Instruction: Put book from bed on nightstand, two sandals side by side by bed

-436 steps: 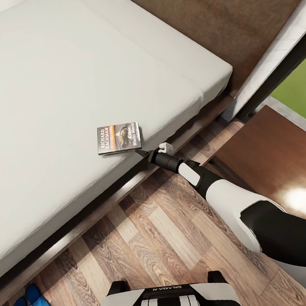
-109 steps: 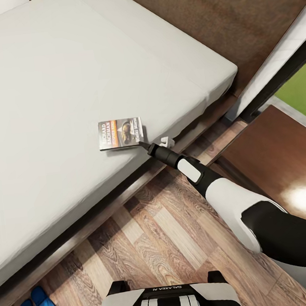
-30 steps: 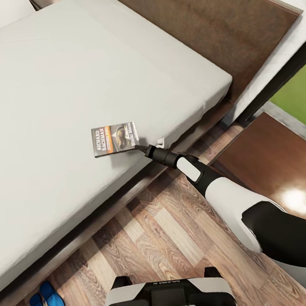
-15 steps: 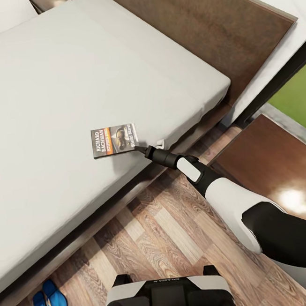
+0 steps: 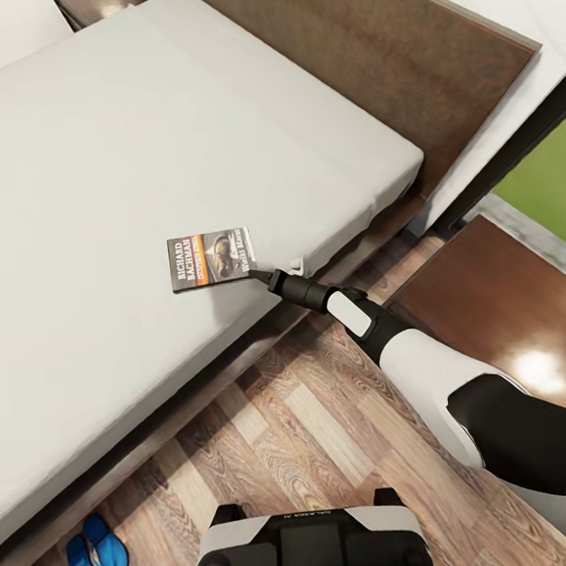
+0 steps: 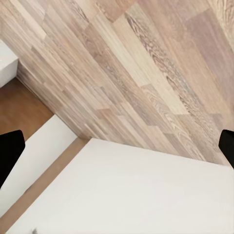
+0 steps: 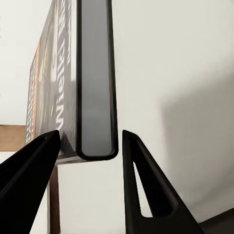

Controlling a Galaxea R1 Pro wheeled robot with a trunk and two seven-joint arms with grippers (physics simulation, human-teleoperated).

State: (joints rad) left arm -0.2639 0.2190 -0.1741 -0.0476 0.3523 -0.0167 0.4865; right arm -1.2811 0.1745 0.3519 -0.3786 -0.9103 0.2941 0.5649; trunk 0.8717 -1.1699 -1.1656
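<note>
My right gripper (image 7: 90,146) is sitting right at the edge of the book (image 7: 92,78), one black finger (image 7: 29,170) on the cover side and the other on the back side. From the right wrist view the fingers straddle the book's corner, but there's a sliver of gap on the back side, yet the jaws are narrow around it and they're holding it.

In the head view the right gripper (image 5: 263,276) reaches out over the near side of the bed (image 5: 129,142), tip at the lower right corner of the book (image 5: 212,259). The book is held cover up above the light grey mattress, close to the bed's near edge, lettering "RICHARD BACHMAN" readable along one side. My right arm (image 5: 414,365) stretches from the lower right across the wood-plank floor (image 5: 308,437) to get there.

Just right of the arm there's the glossy dark brown top of the nightstand (image 5: 504,312), beside the headboard (image 5: 362,39) end of the bed.

The two sandals (image 5: 96,560) are down on the floor at the lower left, side by side and near the bed frame.

My left gripper (image 6: 117,146) is spread wide with nothing in it, fingertips at the edges of its wrist view, pointing at floor planks and a white surface.
</note>
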